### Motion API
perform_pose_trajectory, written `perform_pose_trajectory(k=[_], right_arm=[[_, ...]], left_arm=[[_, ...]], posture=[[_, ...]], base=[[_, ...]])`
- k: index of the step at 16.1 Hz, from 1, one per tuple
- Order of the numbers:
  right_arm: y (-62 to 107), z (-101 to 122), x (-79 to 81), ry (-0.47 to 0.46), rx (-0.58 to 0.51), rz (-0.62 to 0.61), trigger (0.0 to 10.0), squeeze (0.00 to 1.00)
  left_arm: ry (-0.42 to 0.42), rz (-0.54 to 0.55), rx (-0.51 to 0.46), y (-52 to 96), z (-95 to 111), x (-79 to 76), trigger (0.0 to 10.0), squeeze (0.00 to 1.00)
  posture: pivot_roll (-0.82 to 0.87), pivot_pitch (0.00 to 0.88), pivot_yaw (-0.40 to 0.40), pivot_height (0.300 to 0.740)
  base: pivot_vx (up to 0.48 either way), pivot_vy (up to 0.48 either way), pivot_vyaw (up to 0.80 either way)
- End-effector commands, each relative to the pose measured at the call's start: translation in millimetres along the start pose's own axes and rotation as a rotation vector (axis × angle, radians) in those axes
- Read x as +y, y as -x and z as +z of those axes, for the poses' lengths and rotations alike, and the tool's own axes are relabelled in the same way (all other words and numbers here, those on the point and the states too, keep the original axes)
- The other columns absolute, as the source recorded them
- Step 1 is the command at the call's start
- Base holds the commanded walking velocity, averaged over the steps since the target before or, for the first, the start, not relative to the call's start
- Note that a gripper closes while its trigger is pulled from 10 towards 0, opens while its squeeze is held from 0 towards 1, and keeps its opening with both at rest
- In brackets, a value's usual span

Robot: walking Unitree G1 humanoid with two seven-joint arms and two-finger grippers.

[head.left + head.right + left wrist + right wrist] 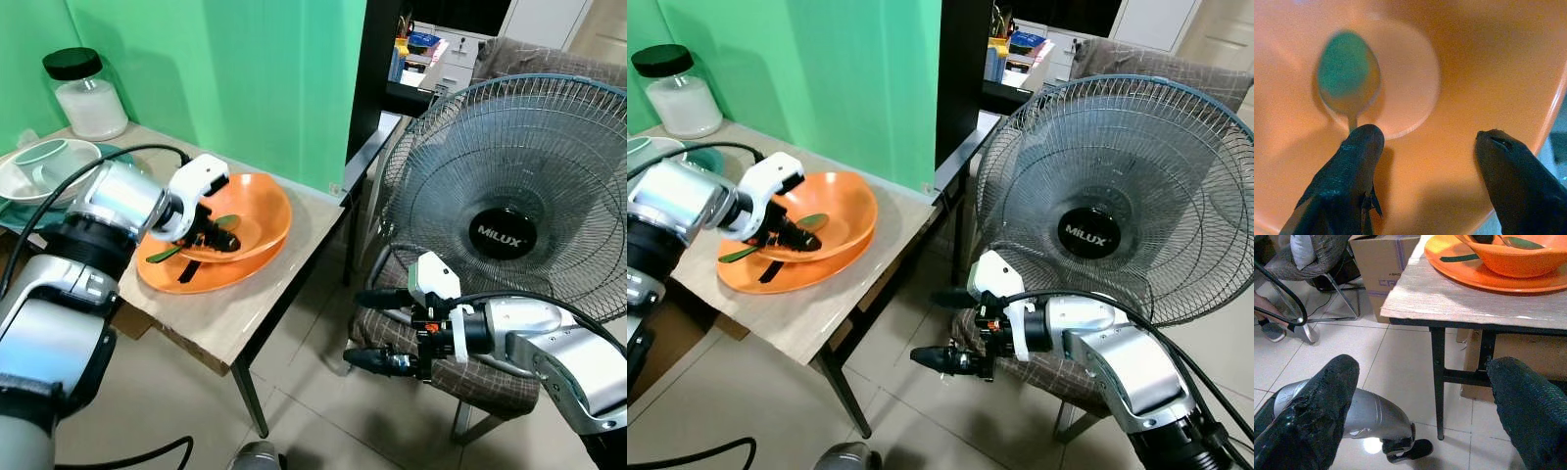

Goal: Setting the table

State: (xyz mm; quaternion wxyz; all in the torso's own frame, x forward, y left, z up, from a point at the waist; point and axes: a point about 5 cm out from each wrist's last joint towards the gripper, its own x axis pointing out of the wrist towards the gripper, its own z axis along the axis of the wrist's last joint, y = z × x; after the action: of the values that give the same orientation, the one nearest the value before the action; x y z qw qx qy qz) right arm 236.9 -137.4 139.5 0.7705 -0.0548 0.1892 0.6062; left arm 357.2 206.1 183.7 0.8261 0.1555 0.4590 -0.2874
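Note:
An orange bowl point(257, 211) stands on an orange plate point(230, 276) at the near corner of the wooden table point(245, 318). A green spoon point(1348, 73) lies inside the bowl. My left gripper point(1425, 134) reaches into the bowl, open, one fingertip point(1364, 139) over the spoon's handle and the other apart from it. A dark strip point(189, 271) rests on the plate's rim. My right gripper point(355, 330) hangs open and holds nothing, a little above table height to the right of the table.
A large Milux fan point(509, 196) sits on a checked chair point(460, 377) right behind my right arm. A black-lidded jar point(83, 93) and a white bowl point(44, 166) stand at the table's far left. A cardboard box point(1386, 274) sits under the table.

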Motion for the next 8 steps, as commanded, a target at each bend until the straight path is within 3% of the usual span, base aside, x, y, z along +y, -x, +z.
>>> perform_pose_trajectory(k=[1,5,6,7,8], right_arm=[[0.9,-1.2,2.5,0.01,0.014,0.01,10.0,0.0],[-0.8,-2.9,3.6,0.006,0.015,0.009,10.0,0.0],[-1.1,-3.0,3.5,0.006,0.013,0.008,10.0,0.0],[-1.2,-3.3,3.7,0.006,0.013,0.006,10.0,0.0],[-1.2,-3.4,4.0,0.005,0.011,0.005,10.0,0.0]], left_arm=[[-0.032,0.007,0.018,1.4,-0.6,-0.6,0.0,0.0],[-0.112,0.063,0.058,-1.6,-9.0,4.6,0.0,0.0],[-0.126,0.086,0.064,-2.1,-10.7,7.1,0.4,0.0],[-0.13,0.097,0.066,-2.5,-11.7,8.3,1.5,0.0],[-0.132,0.1,0.066,-2.4,-11.6,8.8,1.7,0.0]], posture=[[0.2,0.0,0.021,0.74],[0.2,0.0,0.025,0.74],[0.2,0.0,0.028,0.74],[0.2,0.0,0.028,0.74],[0.2,0.0,0.029,0.74]], base=[[0.0,0.0,0.0],[0.0,0.0,0.0],[0.0,0.0,0.0],[0.0,0.0,0.0],[0.0,0.0,0.0]])
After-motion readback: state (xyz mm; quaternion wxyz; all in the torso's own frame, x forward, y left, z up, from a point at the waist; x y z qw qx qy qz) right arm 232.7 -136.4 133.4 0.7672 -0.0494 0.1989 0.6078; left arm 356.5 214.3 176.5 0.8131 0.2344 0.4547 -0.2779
